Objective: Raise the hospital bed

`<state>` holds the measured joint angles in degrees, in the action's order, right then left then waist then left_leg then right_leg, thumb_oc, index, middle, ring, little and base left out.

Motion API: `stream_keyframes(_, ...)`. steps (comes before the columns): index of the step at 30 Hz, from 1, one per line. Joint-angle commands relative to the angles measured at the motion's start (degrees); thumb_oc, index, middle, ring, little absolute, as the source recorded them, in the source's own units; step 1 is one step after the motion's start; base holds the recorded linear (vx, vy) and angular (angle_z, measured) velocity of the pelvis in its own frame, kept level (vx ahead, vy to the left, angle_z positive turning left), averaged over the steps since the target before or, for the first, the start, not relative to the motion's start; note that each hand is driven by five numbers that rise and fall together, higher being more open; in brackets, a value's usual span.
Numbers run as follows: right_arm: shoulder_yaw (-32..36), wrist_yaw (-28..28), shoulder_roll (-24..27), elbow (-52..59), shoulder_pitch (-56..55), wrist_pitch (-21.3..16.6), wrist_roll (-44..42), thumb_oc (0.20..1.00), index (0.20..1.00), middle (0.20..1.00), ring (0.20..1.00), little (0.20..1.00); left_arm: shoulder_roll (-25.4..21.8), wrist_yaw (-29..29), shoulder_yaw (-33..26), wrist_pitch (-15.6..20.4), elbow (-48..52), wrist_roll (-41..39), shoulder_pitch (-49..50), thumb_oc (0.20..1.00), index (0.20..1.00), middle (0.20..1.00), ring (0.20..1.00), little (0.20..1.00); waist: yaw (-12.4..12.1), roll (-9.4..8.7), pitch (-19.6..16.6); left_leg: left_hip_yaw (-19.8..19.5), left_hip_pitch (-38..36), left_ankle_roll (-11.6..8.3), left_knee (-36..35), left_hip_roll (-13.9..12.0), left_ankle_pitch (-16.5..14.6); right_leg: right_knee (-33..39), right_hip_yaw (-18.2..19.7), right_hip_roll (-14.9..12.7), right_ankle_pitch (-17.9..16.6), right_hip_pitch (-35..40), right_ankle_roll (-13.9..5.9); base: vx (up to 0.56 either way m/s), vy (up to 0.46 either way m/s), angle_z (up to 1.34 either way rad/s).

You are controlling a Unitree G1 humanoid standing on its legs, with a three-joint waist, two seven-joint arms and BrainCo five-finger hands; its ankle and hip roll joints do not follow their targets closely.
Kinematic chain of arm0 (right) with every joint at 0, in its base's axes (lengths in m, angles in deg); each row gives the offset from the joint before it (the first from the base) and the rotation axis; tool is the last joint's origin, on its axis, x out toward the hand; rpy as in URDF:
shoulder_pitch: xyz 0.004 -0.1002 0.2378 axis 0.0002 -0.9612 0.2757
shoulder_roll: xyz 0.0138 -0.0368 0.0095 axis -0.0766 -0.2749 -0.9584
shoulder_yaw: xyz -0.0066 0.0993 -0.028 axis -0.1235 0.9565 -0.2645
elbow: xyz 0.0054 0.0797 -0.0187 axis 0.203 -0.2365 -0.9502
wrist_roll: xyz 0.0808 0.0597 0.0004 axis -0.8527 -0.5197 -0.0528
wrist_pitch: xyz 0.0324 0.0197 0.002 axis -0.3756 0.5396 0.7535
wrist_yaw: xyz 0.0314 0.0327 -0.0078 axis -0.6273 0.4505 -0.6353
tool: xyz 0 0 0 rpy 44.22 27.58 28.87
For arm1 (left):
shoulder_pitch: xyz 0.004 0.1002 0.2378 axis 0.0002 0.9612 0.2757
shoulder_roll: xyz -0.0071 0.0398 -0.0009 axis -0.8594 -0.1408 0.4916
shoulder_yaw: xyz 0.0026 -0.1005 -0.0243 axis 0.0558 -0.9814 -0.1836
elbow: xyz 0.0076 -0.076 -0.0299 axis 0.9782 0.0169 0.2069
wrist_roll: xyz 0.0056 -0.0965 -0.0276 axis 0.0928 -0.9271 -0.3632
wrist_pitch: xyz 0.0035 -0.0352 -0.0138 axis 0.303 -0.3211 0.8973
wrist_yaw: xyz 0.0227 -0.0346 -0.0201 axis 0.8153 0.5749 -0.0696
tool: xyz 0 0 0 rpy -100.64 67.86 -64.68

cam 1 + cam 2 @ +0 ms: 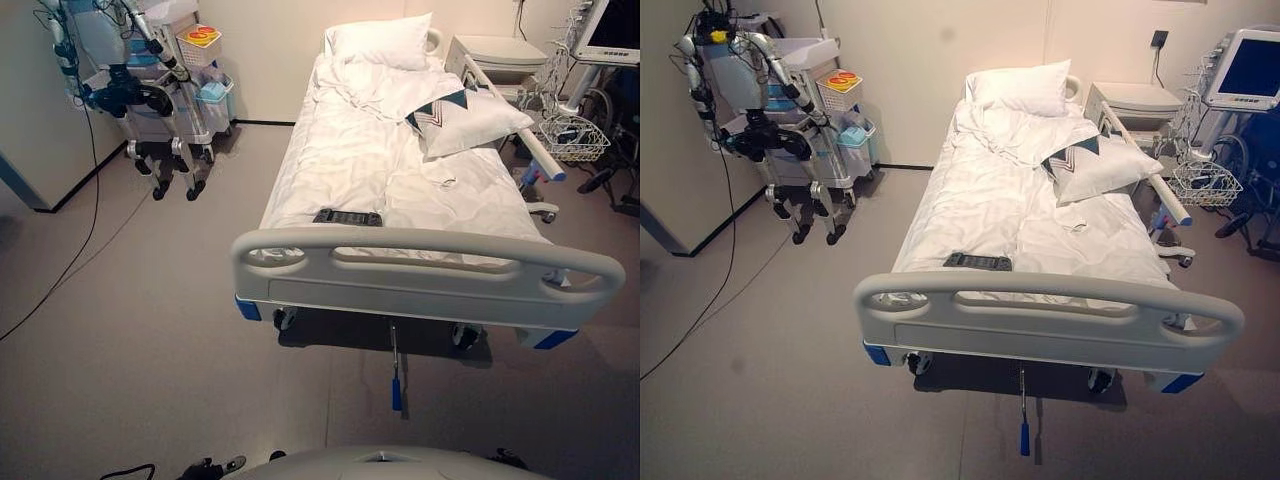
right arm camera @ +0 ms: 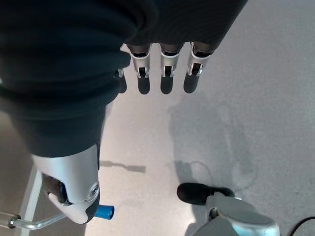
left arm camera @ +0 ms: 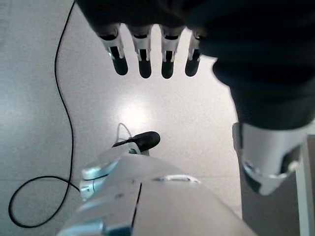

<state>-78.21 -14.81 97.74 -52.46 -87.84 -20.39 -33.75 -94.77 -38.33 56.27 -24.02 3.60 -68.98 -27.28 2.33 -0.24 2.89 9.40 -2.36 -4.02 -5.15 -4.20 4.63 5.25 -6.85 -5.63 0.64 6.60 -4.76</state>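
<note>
Above bare floor (image 3: 187, 118), left hand (image 3: 147, 54) and right hand (image 2: 167, 69), fingers straight, empty.

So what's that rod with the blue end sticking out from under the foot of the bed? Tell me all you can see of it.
It looks like a crank handle: a thin metal rod with a blue grip at its free end. It comes out from under the middle of the grey footboard of the hospital bed and runs low over the floor towards the robot. Nothing touches its grip. How it joins the bed is hidden in shadow.
</note>
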Motion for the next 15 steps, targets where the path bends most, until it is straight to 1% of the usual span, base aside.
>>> stream_keyframes(1, -0.6, 2.3, 2.3, -1.2, 8.4, -0.3, -1.0, 1.0, 1.0, 1.0, 1.0, 1.0, -0.1, 2.7, -1.4, -0.1, -3.6, -0.7, -6.6, 1.0, 1.0, 1.0, 1.0, 1.0, 0.1, 0.37, 6.4, -1.6, 1.0, 0.52, 0.2, 1.2, -3.0, -1.0, -0.8, -2.4, -5.5, -8.0, -3.83, -0.35, -0.021, -0.02)
stream_keyframes(3, -1.4, 3.5, 3.0, 0.7, 11.5, -0.2, -2.3, 1.0, 1.0, 1.0, 1.0, 1.0, -0.5, 3.4, -0.7, 0.1, -2.9, -2.9, -9.3, 1.0, 1.0, 1.0, 1.0, 1.0, -0.1, 1.13, 8.9, -1.7, 5.8, 0.42, 0.6, 1.1, -1.2, -3.0, -0.5, -2.6, -6.2, -13.4, -3.43, -0.27, -0.023, -0.03)
stream_keyframes(4, -1.4, 3.5, 3.0, 0.7, 11.5, -0.2, -2.3, 1.0, 1.0, 1.0, 1.0, 1.0, -0.5, 3.4, -0.7, 0.1, -2.9, -2.9, -9.3, 1.0, 1.0, 1.0, 1.0, 1.0, -0.1, 1.14, 8.9, -1.7, 6.0, 0.42, 0.6, 1.2, -1.2, -3.1, -0.5, -2.6, -6.2, -13.6, -3.42, -0.15, -0.026, -0.03)
stream_keyframes(9, -3.3, 5.5, 4.0, 4.9, 15.5, -0.7, -3.4, 1.0, 1.0, 1.0, 1.0, 1.0, -0.1, 5.2, 1.3, 1.2, 0.9, -7.3, -13.0, 1.0, 1.0, 1.0, 1.0, 1.0, 0.1, 2.48, 14.5, -2.6, 14.5, 0.53, 4.6, 1.6, -0.3, -6.8, -0.7, -2.9, -6.4, -21.5, -2.63, -0.15, -0.032, -0.01)
stream_keyframes(11, -4.6, 7.1, 4.3, 7.6, 18.4, -1.1, -4.5, 1.0, 1.0, 1.0, 1.0, 1.0, -0.1, 6.6, 2.3, 2.1, 4.0, -9.9, -15.2, 1.0, 1.0, 1.0, 1.0, 1.0, 0.3, 2.94, 17.0, -2.7, 19.3, 0.55, 6.6, 1.9, 0.2, -8.5, -0.4, -2.6, -6.7, -26.2, -2.33, -0.2, -0.033, -0.07)
stream_keyframes(14, -6.0, 8.9, 4.5, 10.7, 22.0, -1.5, -5.7, 1.0, 1.0, 1.0, 1.0, 1.0, 0.1, 8.6, 3.8, 3.0, 8.3, -12.3, -17.7, 1.0, 1.0, 1.0, 1.0, 1.0, 0.3, 3.61, 19.7, -2.9, 26.9, 0.4, 10.3, 1.7, 0.3, -11.3, -0.5, -2.7, -6.6, -33.3, -1.93, -0.18, -0.059, -0.07)
stream_keyframes(15, -7.3, 10.6, 4.7, 13.5, 24.9, -2.1, -6.3, 1.0, 1.0, 1.0, 1.0, 1.0, 0.6, 10.3, 3.7, 4.4, 12.0, -17.2, -18.5, 1.0, 1.0, 1.0, 1.0, 1.0, 0.1, 4.1, 21.9, -3.4, 32.3, 0.43, 12.7, 1.9, 0.3, -13.3, -0.2, -2.6, -6.5, -38.8, -1.69, -0.15, -0.051, 0.01)
